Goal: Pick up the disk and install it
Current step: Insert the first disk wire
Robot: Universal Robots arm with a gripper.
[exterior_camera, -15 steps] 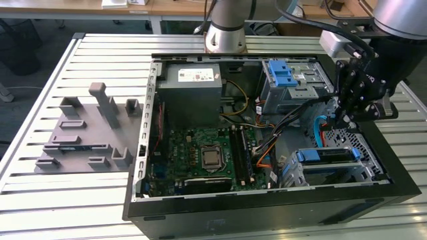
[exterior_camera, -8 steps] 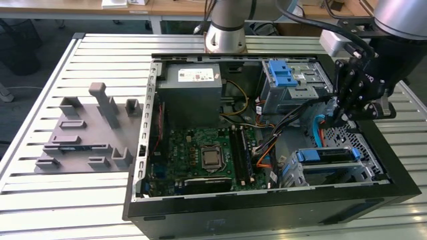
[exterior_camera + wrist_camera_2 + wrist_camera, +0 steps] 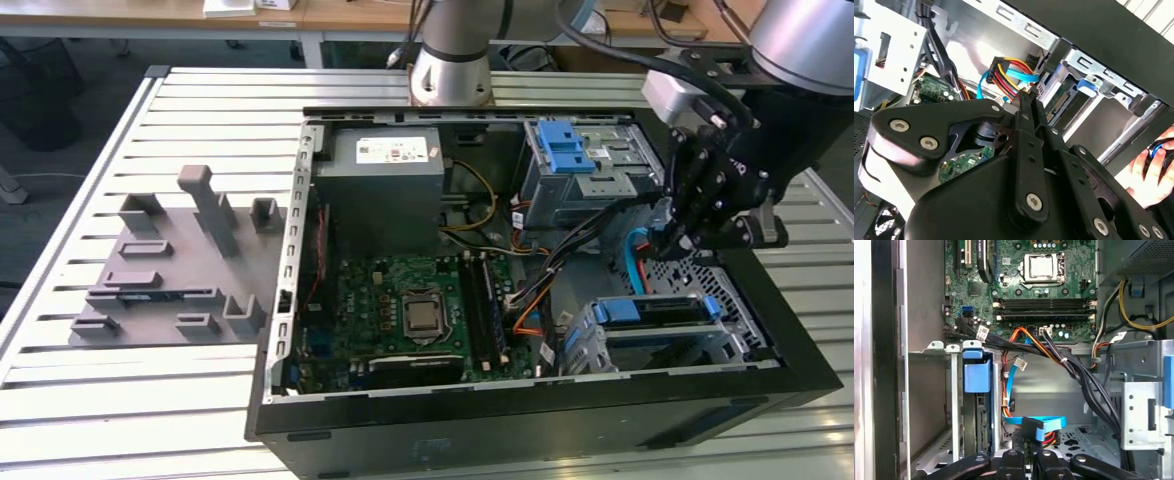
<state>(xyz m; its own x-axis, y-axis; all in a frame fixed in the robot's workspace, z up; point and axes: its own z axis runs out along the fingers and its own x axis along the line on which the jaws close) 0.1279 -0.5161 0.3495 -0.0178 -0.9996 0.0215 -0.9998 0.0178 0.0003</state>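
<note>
The disk point(image 3: 650, 311) sits slotted in the drive cage at the case's front corner on the exterior view's right, its blue rail tab facing up. In both wrist views it stands edge-on in that cage point(image 3: 981, 426) point(image 3: 1062, 102). My gripper point(image 3: 663, 243) hangs inside the case just behind the cage, apart from the disk. Its fingers are drawn together point(image 3: 1025, 101) right at the black connector of the red, yellow and orange wires. They pinch that connector.
The open computer case point(image 3: 534, 425) lies on a slatted metal table. Inside are the motherboard point(image 3: 407, 310), a grey power-supply box point(image 3: 380, 170) and an upper bay with a blue latch point(image 3: 567, 148). Cable bundles point(image 3: 1074, 372) cross beside the gripper. A person's hand point(image 3: 1154, 170) is outside the case. A grey fixture point(image 3: 174, 265) lies at the exterior view's left.
</note>
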